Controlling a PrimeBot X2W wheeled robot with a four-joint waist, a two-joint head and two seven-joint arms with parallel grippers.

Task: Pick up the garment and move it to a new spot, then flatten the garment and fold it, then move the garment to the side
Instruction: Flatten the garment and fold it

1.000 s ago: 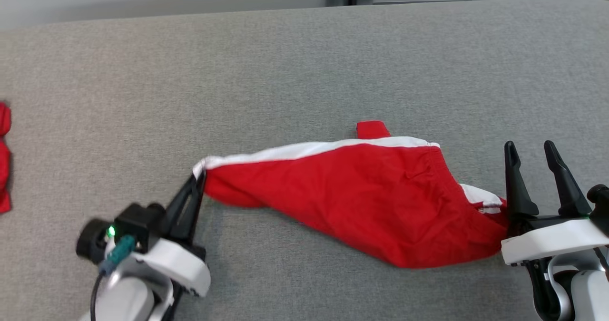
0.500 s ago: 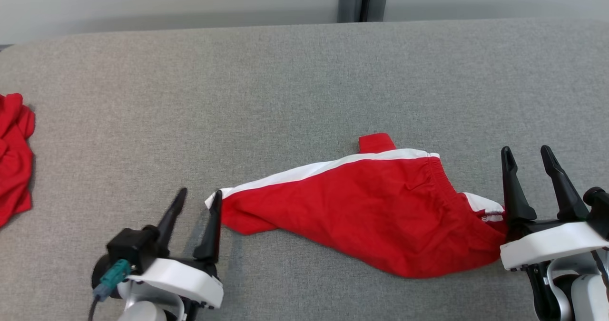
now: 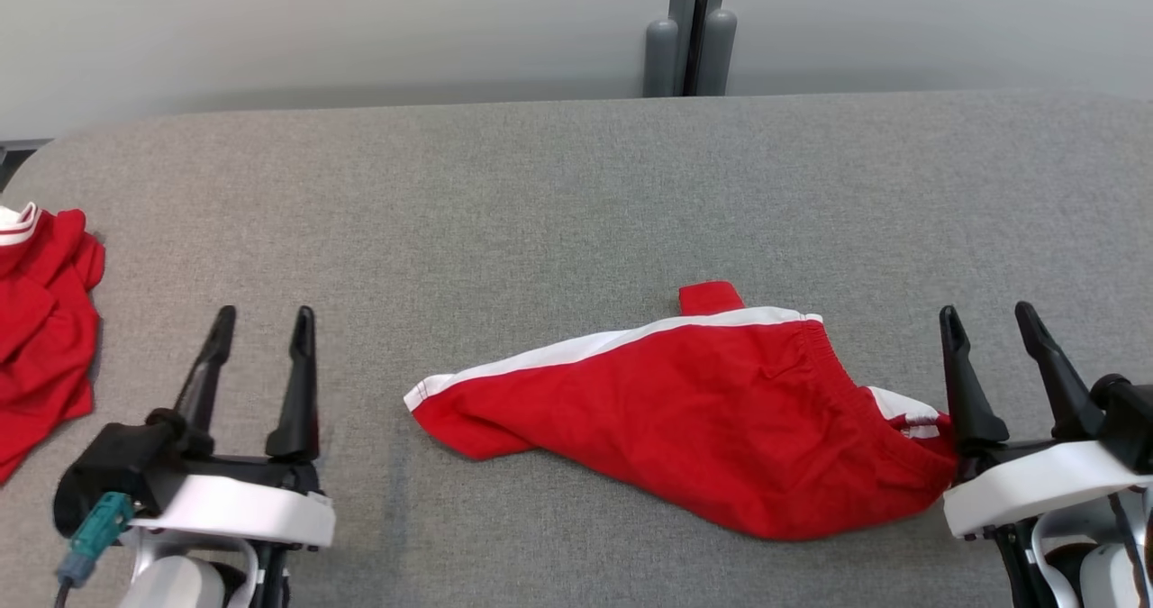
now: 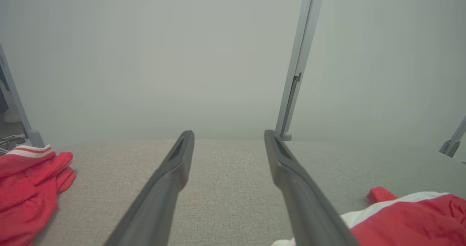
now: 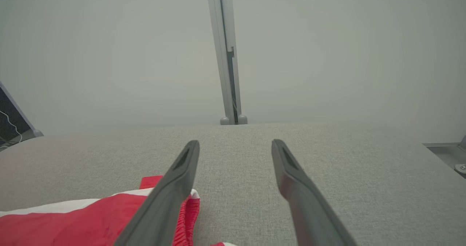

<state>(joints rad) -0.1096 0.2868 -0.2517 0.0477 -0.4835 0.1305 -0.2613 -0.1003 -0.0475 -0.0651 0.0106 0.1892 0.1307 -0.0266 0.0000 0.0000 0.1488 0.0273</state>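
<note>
The garment (image 3: pixel 703 414) is a pair of red shorts with a white side stripe, lying loosely folded on the grey table (image 3: pixel 540 203), right of centre. My left gripper (image 3: pixel 261 322) stands open at the lower left, well apart from the shorts' left tip, nothing between its fingers. My right gripper (image 3: pixel 989 317) is open at the lower right, its wrist just beside the shorts' right end. The left wrist view has the garment (image 4: pixel 407 217) at its lower right, beside the open left gripper (image 4: pixel 228 136). The right wrist view has the garment (image 5: pixel 83 220) at its lower left, partly behind the open right gripper (image 5: pixel 236 145).
A second red garment (image 3: pixel 40 320) with a white-and-red collar lies crumpled at the table's left edge, also in the left wrist view (image 4: pixel 29 187). A grey post (image 3: pixel 692 22) stands behind the table's far edge against a pale wall.
My left gripper has opened, let go of the garment's left tip and drawn back to the left. The tip has dropped onto the table. The head camera has tilted up.
</note>
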